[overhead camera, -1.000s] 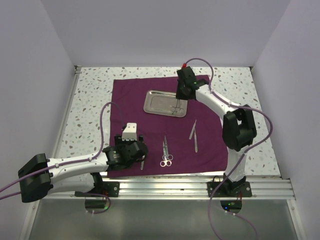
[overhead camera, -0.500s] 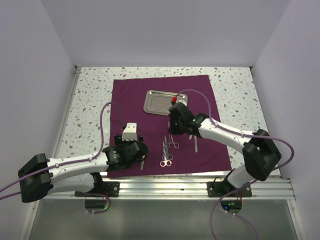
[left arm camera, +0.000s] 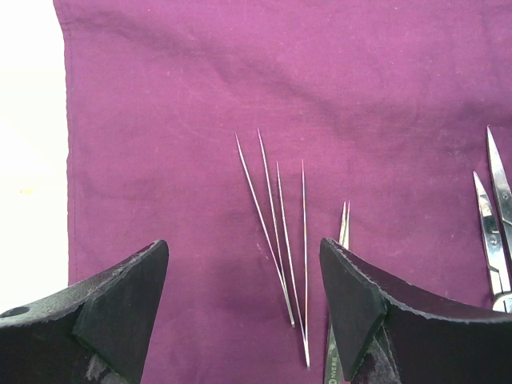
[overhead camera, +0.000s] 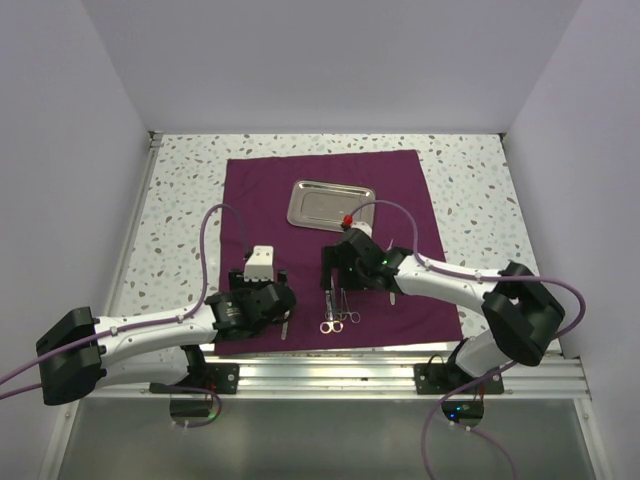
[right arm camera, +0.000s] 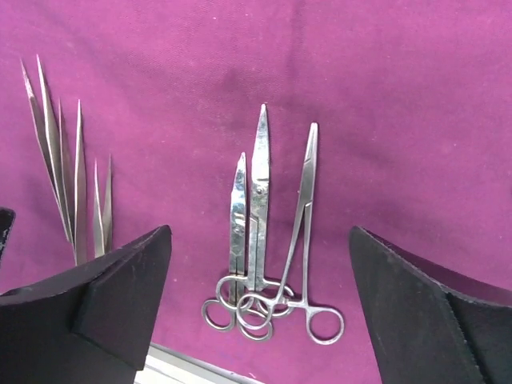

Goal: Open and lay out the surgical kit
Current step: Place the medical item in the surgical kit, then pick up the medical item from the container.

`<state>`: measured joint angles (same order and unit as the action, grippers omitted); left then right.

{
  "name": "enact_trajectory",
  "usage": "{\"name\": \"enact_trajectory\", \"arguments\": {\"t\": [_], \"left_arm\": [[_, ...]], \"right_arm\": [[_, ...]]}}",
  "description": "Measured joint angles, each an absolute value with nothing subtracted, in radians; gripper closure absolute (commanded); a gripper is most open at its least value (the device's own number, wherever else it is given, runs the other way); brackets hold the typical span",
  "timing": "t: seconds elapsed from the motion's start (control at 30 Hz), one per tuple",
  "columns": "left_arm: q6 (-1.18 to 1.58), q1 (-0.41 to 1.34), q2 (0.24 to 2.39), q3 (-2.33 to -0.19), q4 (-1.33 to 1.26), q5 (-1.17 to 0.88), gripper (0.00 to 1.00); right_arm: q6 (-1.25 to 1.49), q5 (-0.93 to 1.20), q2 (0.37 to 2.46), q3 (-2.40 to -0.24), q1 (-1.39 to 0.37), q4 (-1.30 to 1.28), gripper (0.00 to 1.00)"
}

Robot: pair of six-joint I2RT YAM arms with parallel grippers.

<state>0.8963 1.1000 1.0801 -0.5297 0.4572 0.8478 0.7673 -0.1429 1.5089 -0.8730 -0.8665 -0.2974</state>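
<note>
The surgical kit's purple cloth (overhead camera: 400, 200) lies spread flat, with the steel tray (overhead camera: 330, 205) on its far half. Two pairs of scissors (right arm camera: 250, 216) and ring-handled forceps (right arm camera: 306, 232) lie side by side near the front edge, rings toward me. My right gripper (overhead camera: 336, 272) hangs open just above them (right arm camera: 260, 312), holding nothing. Thin tweezers (left arm camera: 280, 240) lie fanned on the cloth, and another pair (left arm camera: 339, 320) sits by the right finger. My left gripper (left arm camera: 244, 312) hovers open over them, low on the cloth's left part (overhead camera: 268, 300).
Speckled tabletop (overhead camera: 180, 200) shows around the cloth, and the cloth's left edge (left arm camera: 68, 200) is close to my left gripper. A metal rail (overhead camera: 400, 375) runs along the near edge. Pale grey walls close in the back and both sides.
My right arm swung from the tray to the front of the cloth with the forceps, then opened. The forceps now lie beside the scissors. The left arm stayed put.
</note>
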Motion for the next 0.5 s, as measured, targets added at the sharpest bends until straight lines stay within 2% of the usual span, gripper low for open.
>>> {"name": "enact_trajectory", "arguments": {"t": [0.2,0.4,0.5], "left_arm": [[0.896,1.1,1.079,-0.53,0.457,0.847,0.2],[0.896,1.1,1.068,-0.525,0.457,0.842,0.2],[0.896,1.101,1.066,-0.525,0.456,0.84,0.2]], "right_arm": [[0.738,-0.239,1.506,-0.974,-0.847,-0.396,0.02],[0.68,-0.289,1.514,-1.161,-0.696,-0.419,0.03],[0.66,-0.3,1.579,-1.269,-0.619,-0.425,0.07]]}}
